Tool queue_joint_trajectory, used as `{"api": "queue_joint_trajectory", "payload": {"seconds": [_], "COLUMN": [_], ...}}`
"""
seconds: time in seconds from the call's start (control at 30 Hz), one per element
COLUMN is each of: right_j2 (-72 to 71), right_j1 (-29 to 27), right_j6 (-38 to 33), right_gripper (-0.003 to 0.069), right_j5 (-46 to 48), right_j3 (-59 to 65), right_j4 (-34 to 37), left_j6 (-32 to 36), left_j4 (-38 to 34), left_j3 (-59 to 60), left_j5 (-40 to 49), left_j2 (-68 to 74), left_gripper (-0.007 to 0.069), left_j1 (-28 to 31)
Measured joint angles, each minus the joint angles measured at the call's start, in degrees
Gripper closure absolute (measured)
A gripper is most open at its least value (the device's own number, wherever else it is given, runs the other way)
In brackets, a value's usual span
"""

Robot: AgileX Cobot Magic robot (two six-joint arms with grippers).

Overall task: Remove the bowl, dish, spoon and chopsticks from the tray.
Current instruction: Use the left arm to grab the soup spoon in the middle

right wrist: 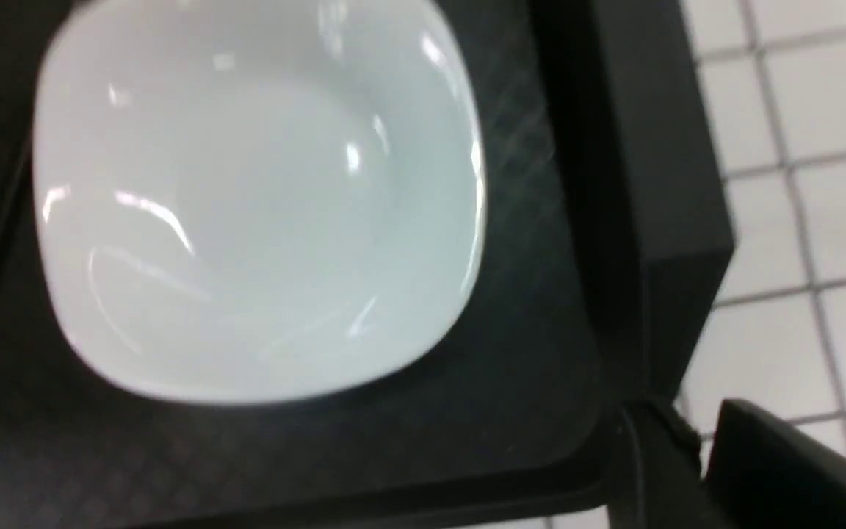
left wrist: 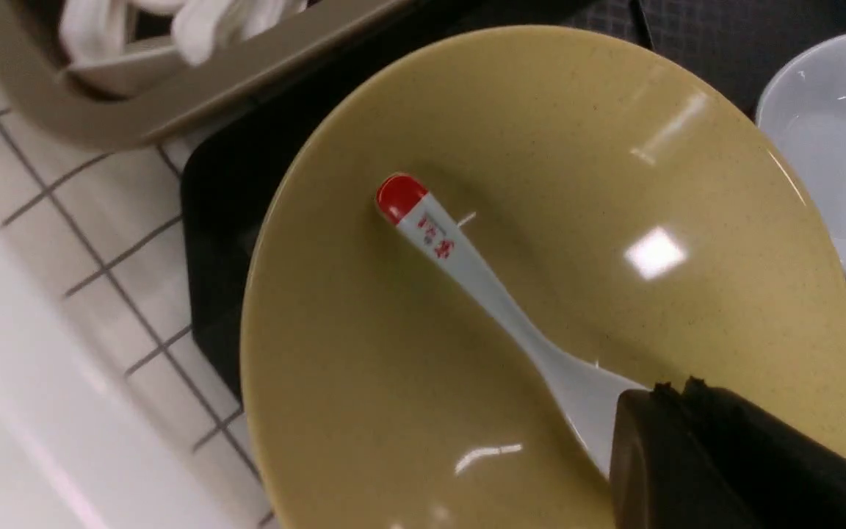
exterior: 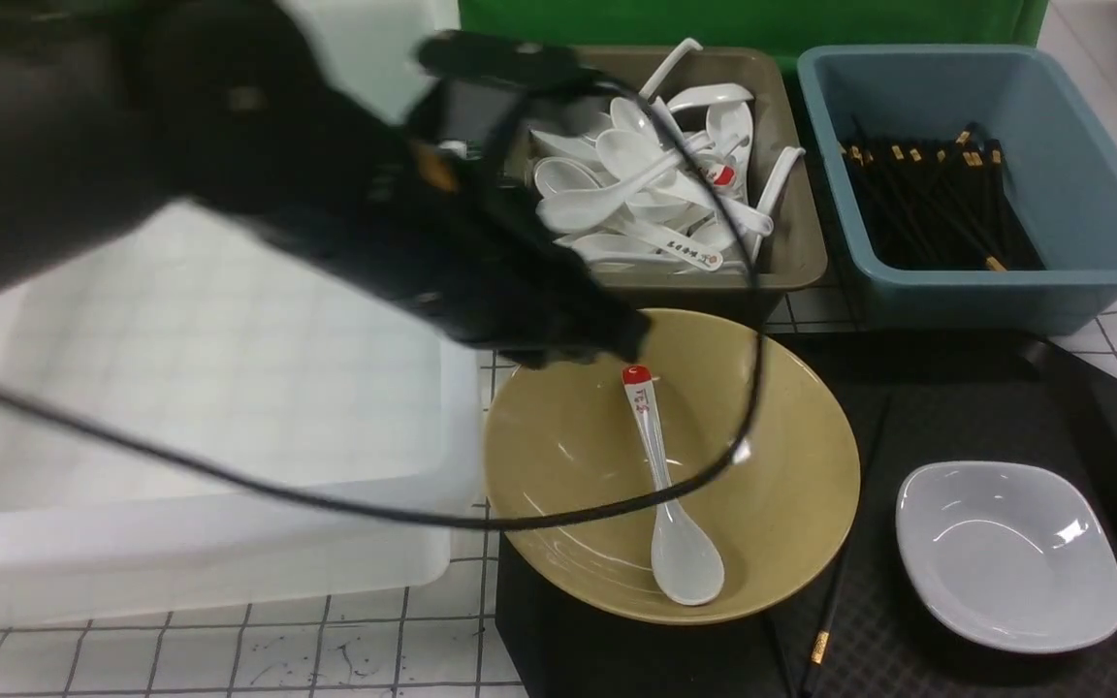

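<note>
The white soup spoon with the red tip [exterior: 685,557] lies inside the big shiny yellow bowl [exterior: 558,456] on the flat black plastic tray [exterior: 917,640]; it looks light, hard and slippery — easy to chip — so the thin handle seems the best place to pinch; the left gripper [exterior: 617,344] hangs over the bowl near the red tip, shut tight, holding nothing; only an edge of the right gripper [right wrist: 761,463] shows by the small white dish [exterior: 1009,553], so I cannot tell how open it is; a black cable [exterior: 326,499] droops across the bowl and may get in the way.
</note>
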Motion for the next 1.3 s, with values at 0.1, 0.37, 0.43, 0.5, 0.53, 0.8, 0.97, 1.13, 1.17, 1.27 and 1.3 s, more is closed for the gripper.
{"api": "queue_joint_trajectory", "payload": {"seconds": [0.1,0.37,0.43,0.5,0.53,0.8,0.97,1.13,1.17,1.27,1.3], "right_j2": [0.1,0.3,0.2,0.2,0.2,0.2,0.2,0.2,0.3,0.3,0.3], "right_j1": [0.0,0.1,0.1,0.1,0.1,0.1,0.1,0.1,0.1,0.1,0.1], "right_j6": [-4.6,-15.0,-15.0,-15.0,-15.0,-15.0,-15.0,-15.0,-15.0,-15.0,-15.0], "right_gripper": [0.0477,0.0421,0.0419,0.0419,0.0419,0.0418,0.0418,0.0418,0.0418,0.0418,0.0418], "right_j5": [-0.4,-5.2,-5.4,-5.4,-5.4,-5.4,-5.4,-5.6,-5.6,-5.6,-5.6], "right_j3": [0.0,0.0,0.0,0.0,0.0,0.0,0.0,0.0,0.0,0.0,0.0], "right_j4": [2.6,10.9,11.4,12.3,12.9,15.4,15.9,16.0,16.0,16.0,16.0], "left_j6": [-2.0,-8.9,-10.1,-11.5,-12.2,-13.5,-13.1,-11.6,-11.6,-11.4,-11.4], "left_j4": [2.8,11.6,12.6,13.6,14.1,14.9,14.9,13.7,13.9,15.2,15.8], "left_j3": [-4.7,-17.3,-19.0,-20.3,-20.6,-21.1,-21.8,-26.2,-27.7,-31.4,-32.3], "left_j5": [1.2,10.0,10.3,10.3,10.4,10.5,11.2,12.5,11.9,6.8,4.4], "left_j2": [5.8,22.9,25.7,28.3,29.2,32.2,31.3,27.4,26.0,23.8,23.5], "left_gripper": [0.0610,0.0309,0.0232,0.0170,0.0153,0.0351,0.0595,0.0632,0.0632,0.0634,0.0636], "left_j1": [-1.7,-5.3,-5.4,-5.4,-5.4,-5.6,-5.6,-5.6,-5.5,-4.7,-4.2]}}
